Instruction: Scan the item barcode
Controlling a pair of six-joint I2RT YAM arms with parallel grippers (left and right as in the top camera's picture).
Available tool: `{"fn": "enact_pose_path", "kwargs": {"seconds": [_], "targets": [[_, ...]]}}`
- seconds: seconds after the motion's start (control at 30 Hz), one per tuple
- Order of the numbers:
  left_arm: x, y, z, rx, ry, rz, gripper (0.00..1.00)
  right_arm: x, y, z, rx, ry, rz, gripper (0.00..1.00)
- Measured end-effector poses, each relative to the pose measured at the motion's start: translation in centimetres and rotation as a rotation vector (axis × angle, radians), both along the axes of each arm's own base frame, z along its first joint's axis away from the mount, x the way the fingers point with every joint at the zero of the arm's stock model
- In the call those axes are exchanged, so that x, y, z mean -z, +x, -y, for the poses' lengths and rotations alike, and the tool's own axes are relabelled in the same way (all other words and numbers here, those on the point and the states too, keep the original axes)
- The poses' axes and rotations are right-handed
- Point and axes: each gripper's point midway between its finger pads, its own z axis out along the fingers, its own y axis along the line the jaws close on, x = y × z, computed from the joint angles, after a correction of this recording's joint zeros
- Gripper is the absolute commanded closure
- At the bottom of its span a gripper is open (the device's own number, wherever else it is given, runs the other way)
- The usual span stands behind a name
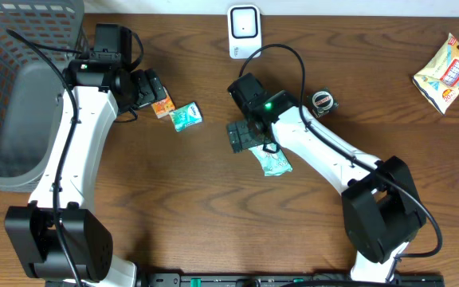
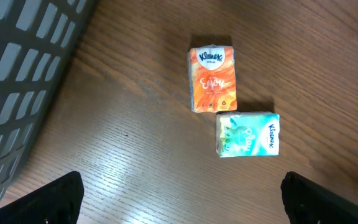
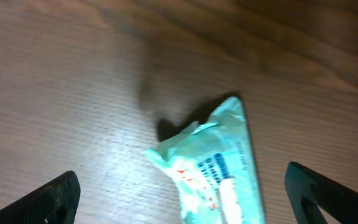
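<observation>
The right gripper (image 3: 182,186) gapes empty over the loose teal packet (image 3: 210,162), the left gripper (image 2: 182,186) likewise over two tissue packs (image 2: 213,78). Nothing faces the scanner (image 1: 244,30); scanning looks undone.

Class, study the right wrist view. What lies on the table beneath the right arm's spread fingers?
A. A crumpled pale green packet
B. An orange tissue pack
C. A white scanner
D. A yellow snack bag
A: the right wrist view shows a crumpled pale green packet lying on the wooden table, with the right fingers spread wide on either side and apart from it.
</observation>
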Motion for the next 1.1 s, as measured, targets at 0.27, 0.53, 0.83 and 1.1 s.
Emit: {"fn": "enact_pose_path", "kwargs": {"seconds": [0.27,0.53,0.83,1.1], "targets": [[0.0,0.0,0.0,0.000,0.000,0.000,0.00,0.0,-0.5,-0.6,-0.049,-0.016,0.004,0.21],[0.0,0.0,0.0,0.000,0.000,0.000,0.00,0.2,-0.3,2.1,-0.045,-0.102,-0.010,0.21],[0.0,0.0,0.0,0.000,0.000,0.000,0.00,1.3,-0.4,4.1,-0.045,-0.116,-0.085,0.29],[0.0,0.0,0.0,0.000,0.000,0.000,0.00,5.2,-3.1,4.3,-0.096,-0.146,-0.260,0.58]]}}
